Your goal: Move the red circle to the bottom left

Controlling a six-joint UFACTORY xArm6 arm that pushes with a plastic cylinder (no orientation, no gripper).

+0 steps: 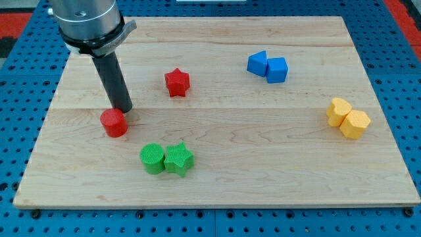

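The red circle (114, 122) lies on the wooden board (263, 164) at the view's left, about mid-height. My tip (122, 108) sits right behind it, touching or almost touching its upper right edge. The dark rod rises from there to the arm's grey body at the view's top left. A red star (177, 82) lies above and to the right of the circle.
A green circle (152, 158) and a green star (178, 158) touch each other just below and right of the red circle. Two blue blocks (268, 67) lie at the top right. Two yellow blocks (348, 118) lie at the right edge.
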